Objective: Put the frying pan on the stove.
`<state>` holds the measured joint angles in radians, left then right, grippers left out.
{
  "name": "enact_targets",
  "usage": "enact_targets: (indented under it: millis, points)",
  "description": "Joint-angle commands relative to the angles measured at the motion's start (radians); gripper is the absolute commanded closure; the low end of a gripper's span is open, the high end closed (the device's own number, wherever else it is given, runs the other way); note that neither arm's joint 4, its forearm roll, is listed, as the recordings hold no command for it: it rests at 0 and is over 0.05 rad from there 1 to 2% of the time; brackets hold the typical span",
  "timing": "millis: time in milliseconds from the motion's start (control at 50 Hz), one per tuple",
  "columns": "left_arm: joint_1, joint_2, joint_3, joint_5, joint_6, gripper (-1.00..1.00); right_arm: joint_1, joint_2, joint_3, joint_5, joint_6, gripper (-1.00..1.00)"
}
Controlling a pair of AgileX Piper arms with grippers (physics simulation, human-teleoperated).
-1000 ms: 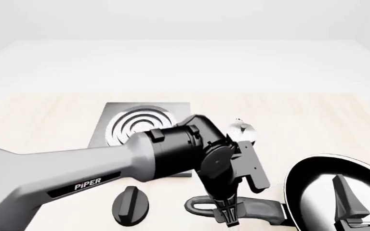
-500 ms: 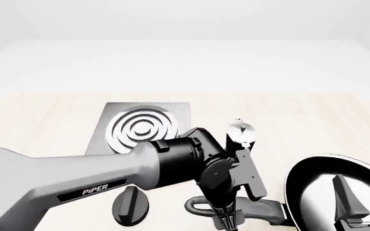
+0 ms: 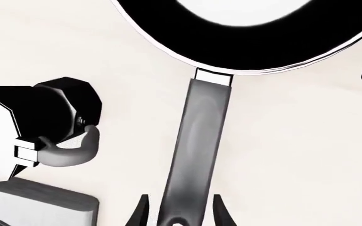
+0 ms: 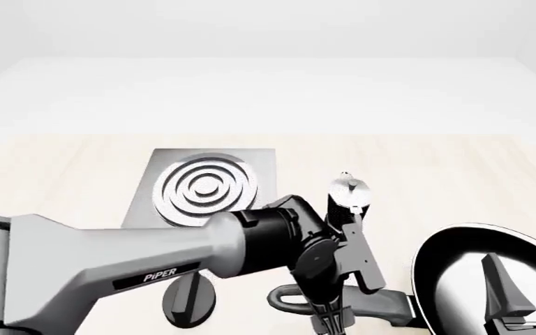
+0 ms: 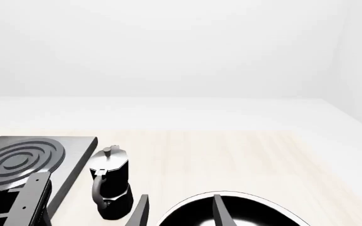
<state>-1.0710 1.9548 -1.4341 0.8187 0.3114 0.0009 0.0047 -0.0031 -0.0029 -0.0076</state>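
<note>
The frying pan (image 4: 473,269), black and glossy, lies at the near right of the table, its grey handle (image 4: 380,306) pointing left. My left gripper (image 4: 329,322) is low over the handle's loop end. In the left wrist view its fingertips (image 3: 140,214) stand open on either side of the handle (image 3: 200,136), with a small gap showing. The stove (image 4: 203,185), a dark square plate with silver rings, lies farther back on the left. My right gripper (image 4: 529,289) hangs open over the pan's bowl (image 5: 244,212), with nothing between its fingers.
A moka pot (image 4: 347,195) stands between the stove and the pan, close behind my left wrist. A black teardrop knob (image 4: 189,300) lies near the front edge, left of the handle. The left forearm crosses the near left of the table.
My left arm has sunk lower and nearer, bringing its gripper down around the end of the pan's handle. The pan and the right gripper have not moved.
</note>
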Motion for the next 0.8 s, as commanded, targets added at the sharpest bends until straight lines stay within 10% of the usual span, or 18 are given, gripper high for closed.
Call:
enact_targets:
  millis: [20, 680, 700, 800]
  points:
    - [0.012, 0.033, -0.014, -0.017, 0.005, -1.0, 0.0, 0.0, 0.0, 0.0, 0.0, -1.0]
    - [0.028, 0.115, -0.049, -0.052, 0.02, -1.0, 0.0, 0.0, 0.0, 0.0, 0.0, -1.0]
    - [0.032, 0.118, -0.055, -0.054, 0.017, 1.0, 0.0, 0.0, 0.0, 0.0, 0.0, -1.0]
    - [0.028, 0.107, -0.058, -0.047, 0.032, 1.0, 0.0, 0.0, 0.0, 0.0, 0.0, -1.0]
